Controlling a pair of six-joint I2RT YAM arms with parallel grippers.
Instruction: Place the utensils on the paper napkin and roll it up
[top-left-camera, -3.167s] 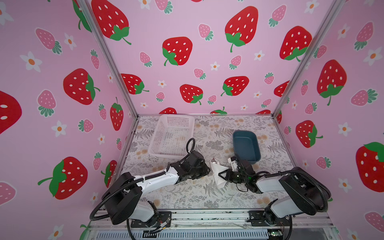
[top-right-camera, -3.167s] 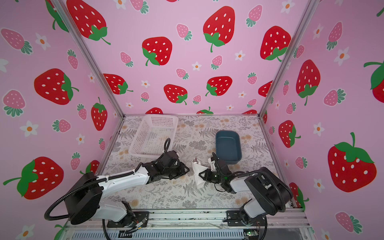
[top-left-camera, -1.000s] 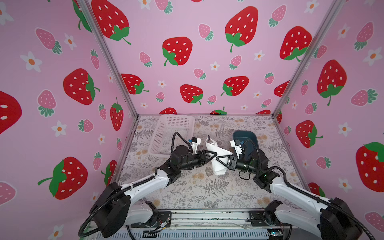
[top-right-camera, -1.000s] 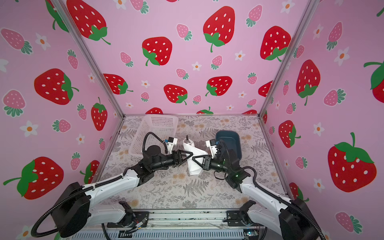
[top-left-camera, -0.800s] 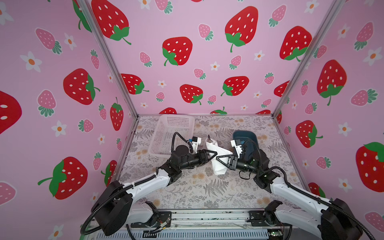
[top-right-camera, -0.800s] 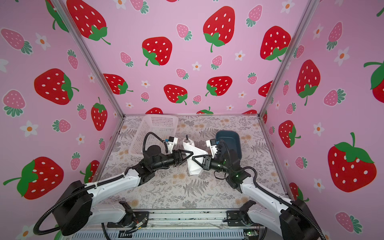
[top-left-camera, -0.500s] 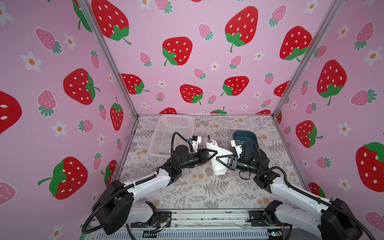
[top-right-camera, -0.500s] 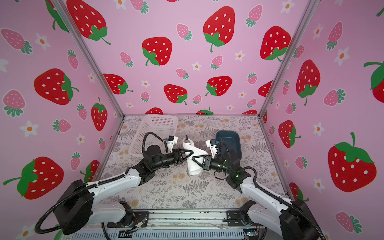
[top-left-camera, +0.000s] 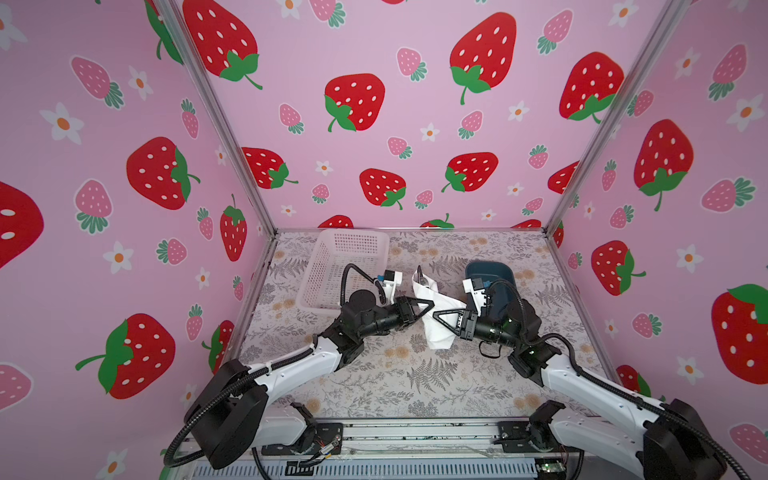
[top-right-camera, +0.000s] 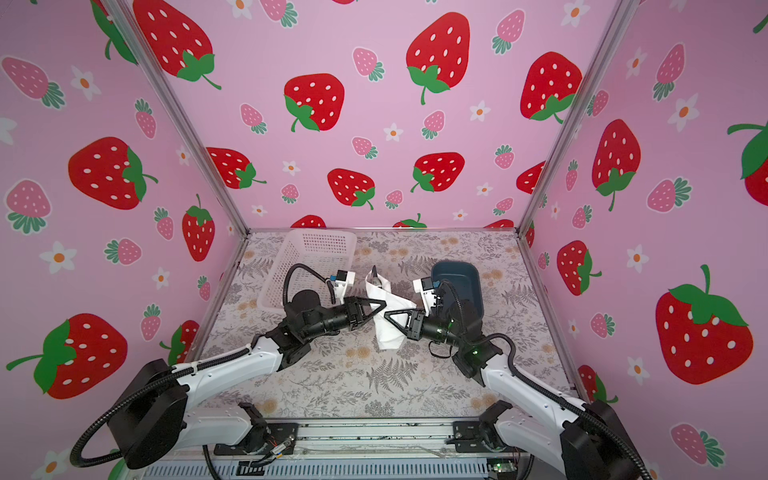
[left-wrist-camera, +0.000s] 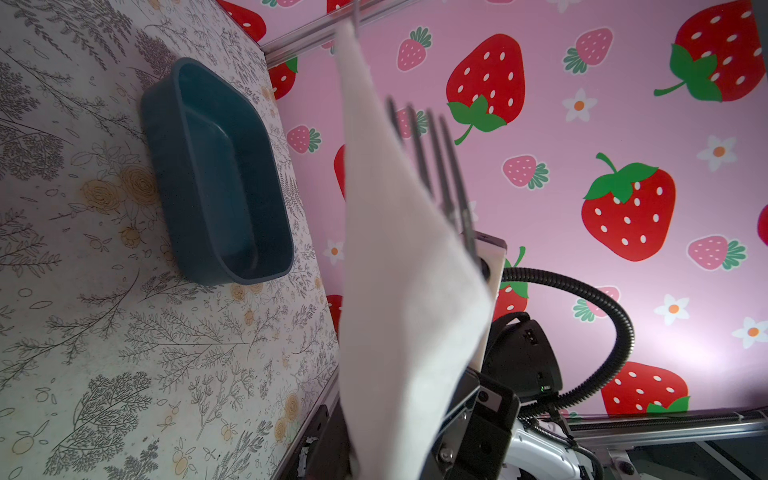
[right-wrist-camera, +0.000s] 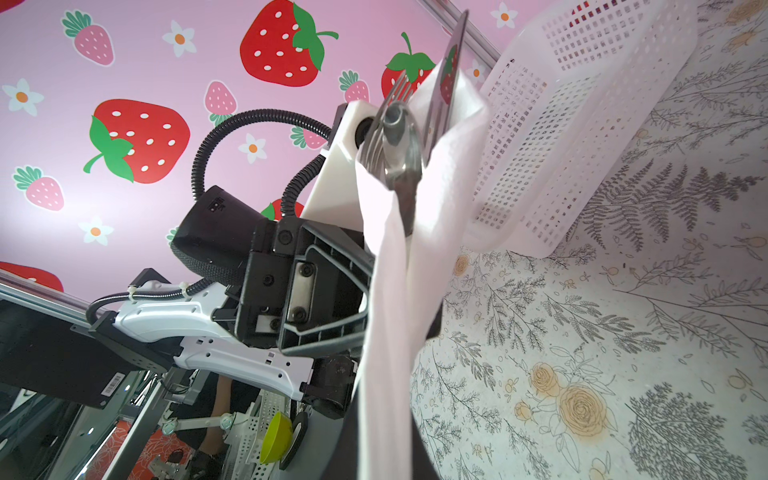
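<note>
Left pincer (top-left-camera: 430, 306) narrowed; both wrists horizontal, meeting napkin (top-left-camera: 438, 337).

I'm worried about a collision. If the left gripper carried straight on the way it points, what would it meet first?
The paper napkin, wrapped round the utensils, right at the tips of the left gripper. Just behind it is the right gripper, though the depth between them is unclear.

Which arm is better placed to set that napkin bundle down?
Probably the right: the right gripper is shut on the paper napkin wrapping the fork and spoon. The left gripper is at it too, grip unclear.
</note>
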